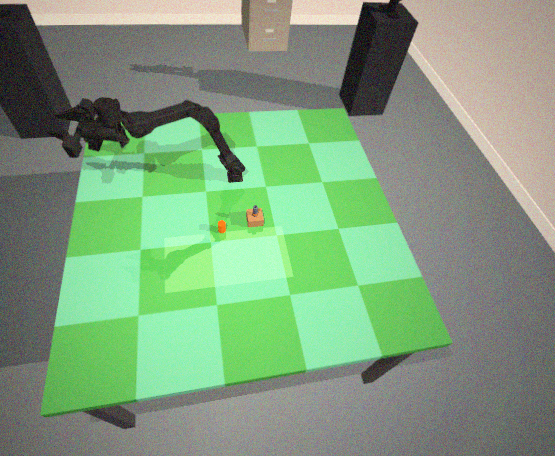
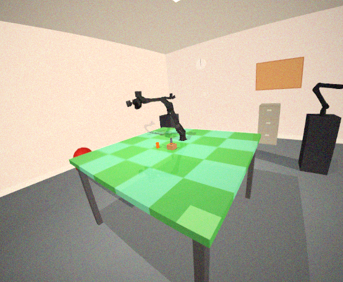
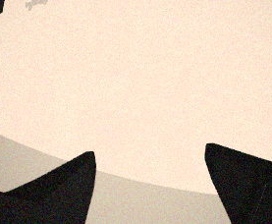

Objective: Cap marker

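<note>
The orange cap (image 1: 222, 227) (image 2: 157, 145) stands on the table, a short way left of the holder block in the top and exterior views and apart from it. The brownish-orange holder block (image 1: 255, 222) (image 2: 172, 146) bears the marker (image 1: 255, 210) (image 2: 170, 140), which stands upright with its grey upper end bare. My gripper (image 3: 151, 156) is open, with nothing between the fingertips. It is raised high, far from the cap and holder, over the far left edge of the table in the top view. The wrist view shows only wall, ceiling and a few dark bits, neither cap nor marker.
The arm (image 1: 188, 107) (image 2: 169, 106) rises from its base behind the holder. The checkered green table (image 1: 175, 340) (image 2: 175, 182) lies beneath. Black pedestals (image 1: 373, 65) (image 2: 320, 142) stand off the table, one bearing another arm in the exterior view. A filing cabinet (image 1: 268, 35) (image 2: 269, 123) stands beyond.
</note>
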Tool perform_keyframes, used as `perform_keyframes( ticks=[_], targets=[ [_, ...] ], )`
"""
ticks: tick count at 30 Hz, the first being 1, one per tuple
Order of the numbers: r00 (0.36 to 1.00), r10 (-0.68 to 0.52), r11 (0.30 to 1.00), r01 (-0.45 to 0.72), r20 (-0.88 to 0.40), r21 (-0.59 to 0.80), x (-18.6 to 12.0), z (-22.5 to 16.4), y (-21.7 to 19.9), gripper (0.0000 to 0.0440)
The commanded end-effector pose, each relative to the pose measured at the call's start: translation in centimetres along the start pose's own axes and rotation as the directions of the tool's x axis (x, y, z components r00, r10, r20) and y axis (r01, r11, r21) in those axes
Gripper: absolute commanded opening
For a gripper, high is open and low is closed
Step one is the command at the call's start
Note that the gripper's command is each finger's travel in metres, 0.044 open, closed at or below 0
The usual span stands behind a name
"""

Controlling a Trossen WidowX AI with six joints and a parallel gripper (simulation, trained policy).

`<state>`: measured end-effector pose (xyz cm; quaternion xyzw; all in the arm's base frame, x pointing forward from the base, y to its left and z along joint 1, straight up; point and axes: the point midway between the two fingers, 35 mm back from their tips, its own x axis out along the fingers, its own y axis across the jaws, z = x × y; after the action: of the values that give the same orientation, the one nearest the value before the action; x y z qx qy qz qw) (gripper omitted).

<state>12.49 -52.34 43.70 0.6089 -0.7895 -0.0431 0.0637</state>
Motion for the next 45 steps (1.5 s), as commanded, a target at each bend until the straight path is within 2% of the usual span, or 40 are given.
perform_keyframes(
  ticks=[1,21,45],
  targets=[
    [0.999,-0.026,1.000,0.026,0.023,0.014,-1.2,0.1,-0.9,0.0300],
    [0.975,-0.169,0.985,0.163,0.146,0.054,-6.3,2.2,-6.4,0.0303],
    [0.903,-0.312,0.934,0.349,0.296,-0.078,-12.8,5.3,-11.6,0.0306]
  ],
)
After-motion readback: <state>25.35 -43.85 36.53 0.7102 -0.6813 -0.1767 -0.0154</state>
